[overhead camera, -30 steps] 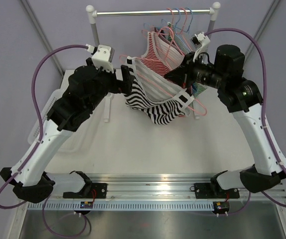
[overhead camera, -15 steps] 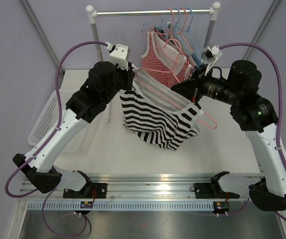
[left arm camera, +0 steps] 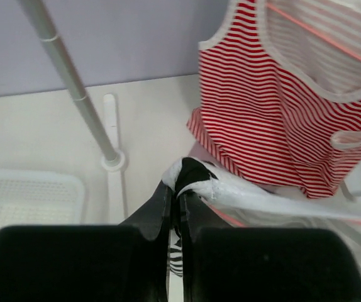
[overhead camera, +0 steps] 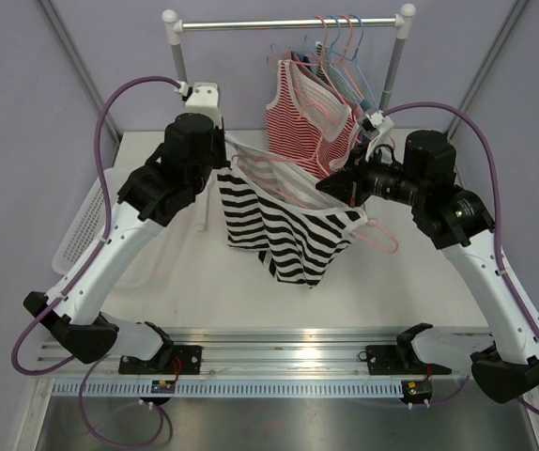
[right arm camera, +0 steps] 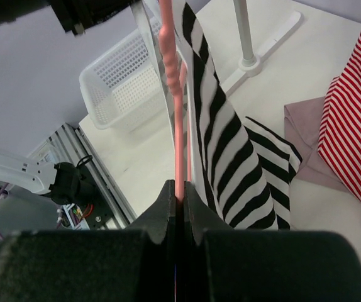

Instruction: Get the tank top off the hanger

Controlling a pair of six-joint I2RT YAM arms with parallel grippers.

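Pinching the white-trimmed edge of the black-and-white tank top (overhead camera: 284, 230) with the left gripper (left arm camera: 175, 185), jaws pressed together and fabric bunching at the tips. Clamping the pink hanger (right arm camera: 174, 94) with the right gripper (right arm camera: 179, 189), fingers shut tight on its thin bar. Holding both off the table (overhead camera: 204, 272), left gripper to the far left, right gripper to the right and slightly nearer. Stretching the garment between the two grips, its top edge running taut from left to right and its striped body sagging toward the near side. Still threading the hanger through the top, the pink bar lying along the fabric and one pink end poking out on the right. Hanging just behind, on the far rail (overhead camera: 288, 23), a red-striped tank top (overhead camera: 307, 122) beside several bare hangers (overhead camera: 340, 38). Sitting at the left table edge, a white mesh basket (overhead camera: 86, 221). Lying on the table under the red-striped top, a mauve cloth (right arm camera: 306, 138).
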